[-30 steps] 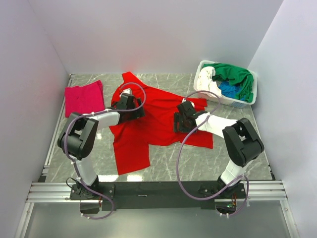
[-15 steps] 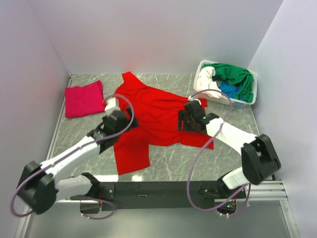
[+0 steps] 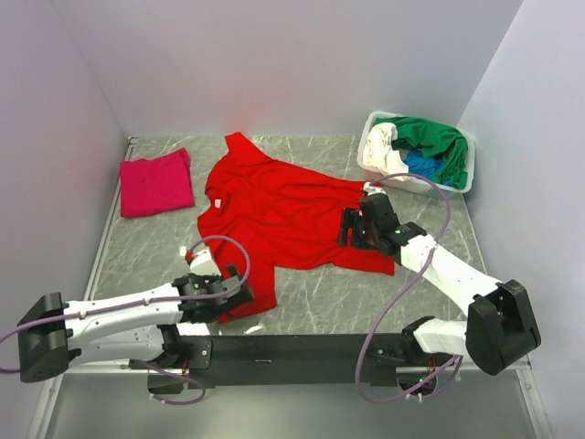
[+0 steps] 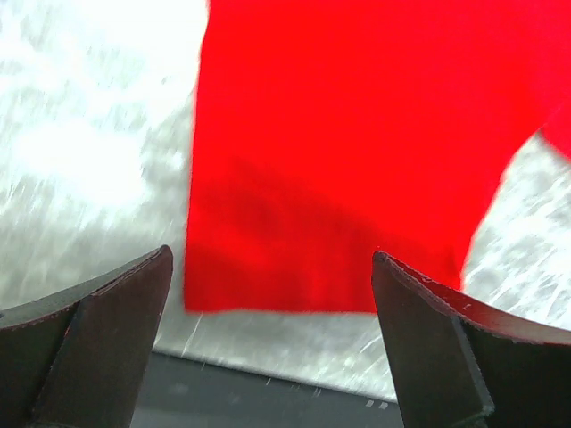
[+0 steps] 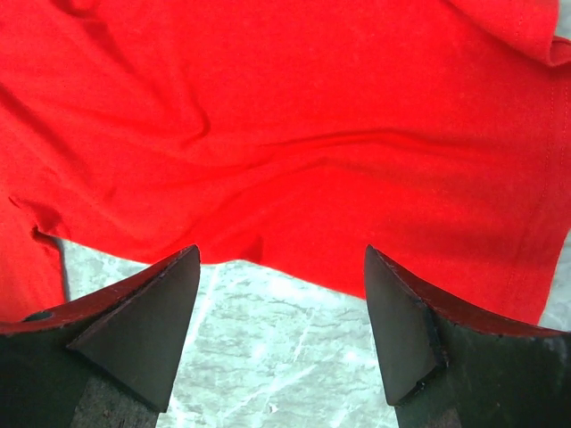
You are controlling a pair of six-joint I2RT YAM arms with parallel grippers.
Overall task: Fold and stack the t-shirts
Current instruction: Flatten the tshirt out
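Red cloth shows in both wrist views. Nearest you, the left gripper (image 4: pixel 268 267) stands wide open and empty above the near hem of the red t-shirt (image 3: pixel 283 215), which lies spread on the marble table (image 3: pixel 320 293). Farther in, you find the right gripper (image 5: pixel 281 267) (also spread wide, holding nothing) over the shirt's right edge. At the back, a folded magenta t-shirt (image 3: pixel 155 183) lies left. The green, white and blue t-shirts (image 3: pixel 430 137) fill the basket (image 3: pixel 411 183) right.

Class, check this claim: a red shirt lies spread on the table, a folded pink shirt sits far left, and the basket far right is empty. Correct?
No. The basket is not empty: the top view shows green, white and blue shirts heaped in it. The spread red shirt and folded pink shirt are as stated.
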